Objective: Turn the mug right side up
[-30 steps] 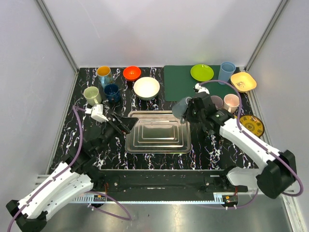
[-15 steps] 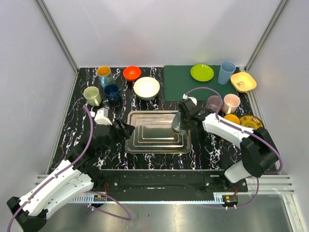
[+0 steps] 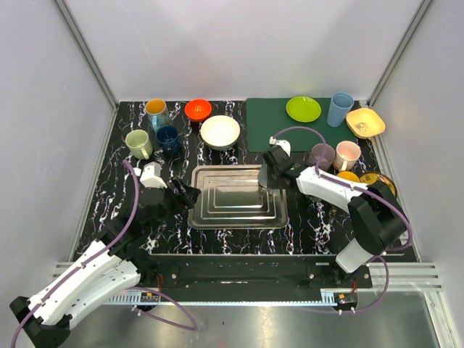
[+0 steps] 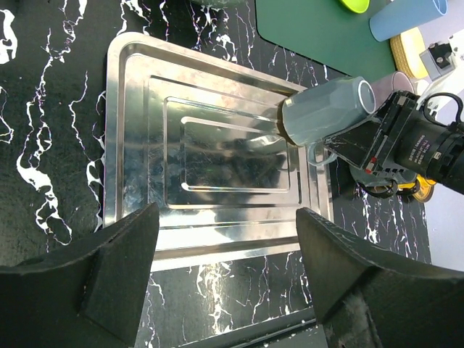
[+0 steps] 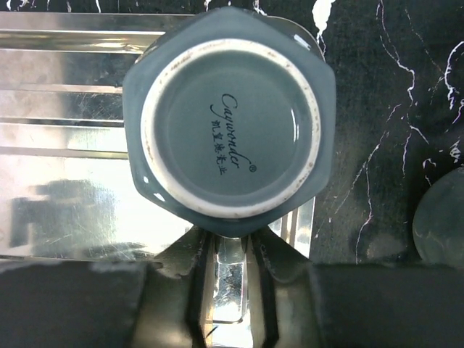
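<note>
The glossy, grey-blue faceted mug (image 5: 228, 123) hangs tilted, base up, over the 3 o'clock rim of the steel tray (image 3: 217, 206), its handle clenched in the right fingers (image 5: 197, 290). Open stepped metal runs toward 9 o'clock, where the left fingers (image 4: 109, 268) hover spread, released.

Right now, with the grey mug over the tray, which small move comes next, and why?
Probably rotate the right gripper, gripping the handle, to swing the mouth upward: the mug shows its base to the wrist camera and its mouth tilts toward the tray.

Grey mug (image 5: 230, 119) in right gripper (image 5: 230, 284) — now lower, leftward, at the tray's (image 4: 116, 145) right edge.
</note>
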You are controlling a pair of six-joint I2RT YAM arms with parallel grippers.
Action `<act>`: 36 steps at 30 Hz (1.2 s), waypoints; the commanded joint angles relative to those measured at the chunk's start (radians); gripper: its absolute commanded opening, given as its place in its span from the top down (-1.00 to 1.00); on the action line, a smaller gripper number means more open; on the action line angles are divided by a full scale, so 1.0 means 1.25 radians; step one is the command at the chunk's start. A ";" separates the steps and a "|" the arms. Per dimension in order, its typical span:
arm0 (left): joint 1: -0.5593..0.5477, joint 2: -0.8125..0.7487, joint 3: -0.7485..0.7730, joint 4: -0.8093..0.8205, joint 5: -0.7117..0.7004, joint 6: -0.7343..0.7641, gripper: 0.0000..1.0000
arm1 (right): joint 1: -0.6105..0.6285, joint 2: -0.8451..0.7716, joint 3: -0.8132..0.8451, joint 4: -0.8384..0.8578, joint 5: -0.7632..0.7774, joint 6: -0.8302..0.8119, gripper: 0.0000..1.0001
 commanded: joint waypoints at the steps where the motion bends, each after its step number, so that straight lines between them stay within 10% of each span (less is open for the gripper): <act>1: 0.002 0.006 0.026 0.004 -0.028 0.018 -0.58 | 0.001 0.007 0.004 0.005 0.030 -0.002 0.36; 10: 0.005 0.055 0.076 -0.071 -0.129 0.045 -0.68 | 0.043 -0.219 -0.017 -0.005 -0.025 0.024 -0.67; 14: 0.154 0.157 0.202 -0.152 -0.184 0.137 -0.86 | 0.054 -0.355 -0.009 0.030 -0.114 0.027 -0.69; 20: 0.538 0.358 0.280 -0.101 0.075 0.253 -0.98 | 0.054 -0.437 0.002 0.039 -0.183 0.005 -0.68; 36: 0.666 0.827 0.479 0.083 0.150 0.331 -0.52 | 0.053 -0.510 -0.057 0.043 -0.232 -0.002 -0.66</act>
